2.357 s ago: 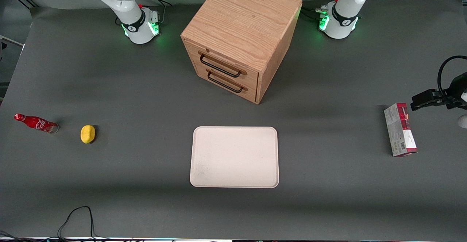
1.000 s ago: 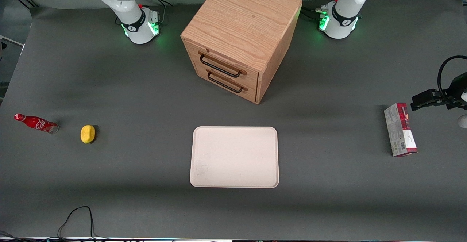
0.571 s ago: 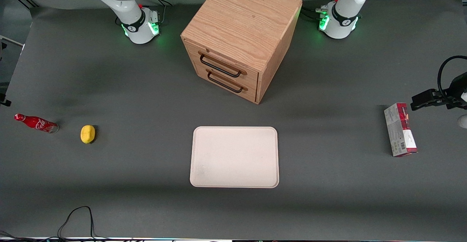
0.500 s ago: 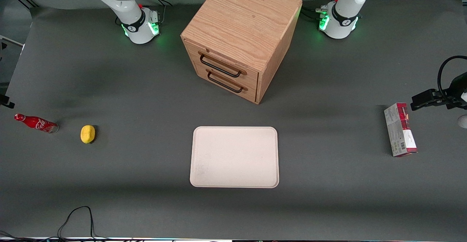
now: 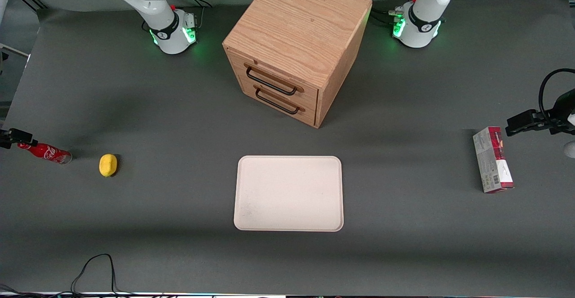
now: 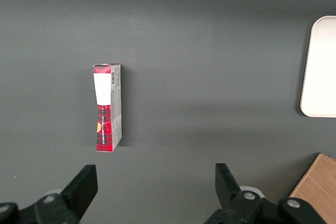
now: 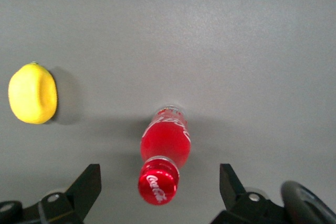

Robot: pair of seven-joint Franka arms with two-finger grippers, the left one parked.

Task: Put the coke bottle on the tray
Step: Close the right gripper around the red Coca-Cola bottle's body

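Right now the gripper (image 7: 157,192) hangs above the coke bottle (image 7: 163,159), with its two fingers (image 7: 86,184) spread wide, one on each side of the bottle, and holding nothing. The bottle stands upright on the dark table, its red cap close under the gripper and its clear base pointing away. It is not on the tray (image 5: 288,193) yet; the tray sits well apart, toward the middle of the table. A lemon (image 7: 32,93) rests near the bottle, off to one side of the gripper.

The bottle is upright, so it may tip over if one finger bumps it first. The gripper seems to be over the cap end, though its height is hard to judge. A grab there could let the bottle tip or slip out.
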